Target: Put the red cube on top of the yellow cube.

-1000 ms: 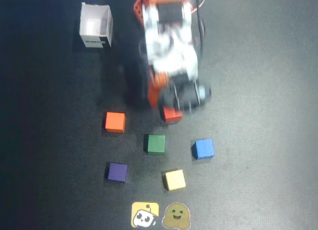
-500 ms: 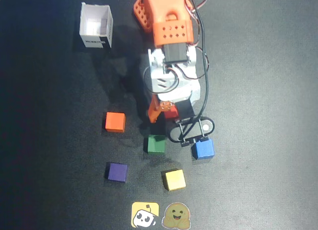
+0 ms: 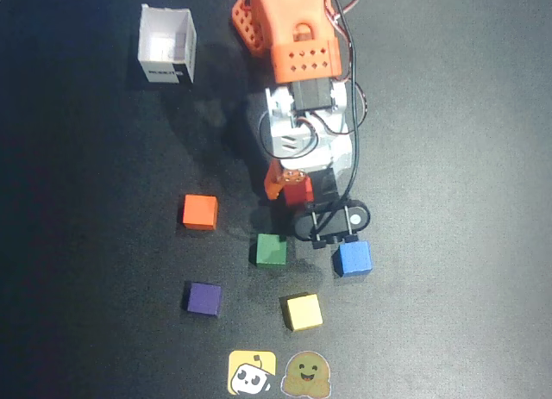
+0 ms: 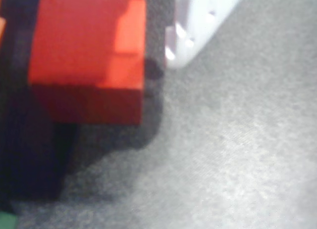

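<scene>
The red cube [image 3: 298, 190] sits between the jaws of my gripper [image 3: 297, 194], just above the green cube in the overhead view. In the wrist view the red cube [image 4: 86, 56] fills the upper left, with a dark shadow at its left side and its shadow on the mat below it, and it rests on the mat. The gripper [image 4: 86, 66] is not yet shut on it. The pale yellow cube [image 3: 303, 312] stands free on the mat, below and slightly right of the gripper in the overhead view. It does not show in the wrist view.
In the overhead view, a green cube [image 3: 271, 249] and a blue cube [image 3: 352, 258] lie between the gripper and the yellow cube. An orange cube [image 3: 199, 212] and a purple cube [image 3: 203, 298] lie to the left. A white box [image 3: 166, 46] stands at the top left. Two stickers [image 3: 252, 373] are at the bottom edge.
</scene>
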{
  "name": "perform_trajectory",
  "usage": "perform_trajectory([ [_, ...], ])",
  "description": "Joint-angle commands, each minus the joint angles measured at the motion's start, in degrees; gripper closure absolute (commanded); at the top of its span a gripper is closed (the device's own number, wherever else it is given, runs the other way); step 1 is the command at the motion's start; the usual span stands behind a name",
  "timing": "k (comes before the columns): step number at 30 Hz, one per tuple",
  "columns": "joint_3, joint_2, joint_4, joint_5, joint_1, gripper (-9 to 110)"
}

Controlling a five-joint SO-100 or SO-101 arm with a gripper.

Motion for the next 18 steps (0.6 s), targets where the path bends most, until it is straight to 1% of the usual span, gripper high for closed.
perform_trajectory([
  [1, 0.26, 2.55, -1.05, 0.7, -0.62, 77],
  [10, 3.08, 1.76, -4.92, 2.02, -0.62, 83],
  [14, 3.6, 1.49, -5.98, 2.29, -0.26, 91],
  [18, 3.6, 1.32, -6.06, 2.46, 0.0, 94],
])
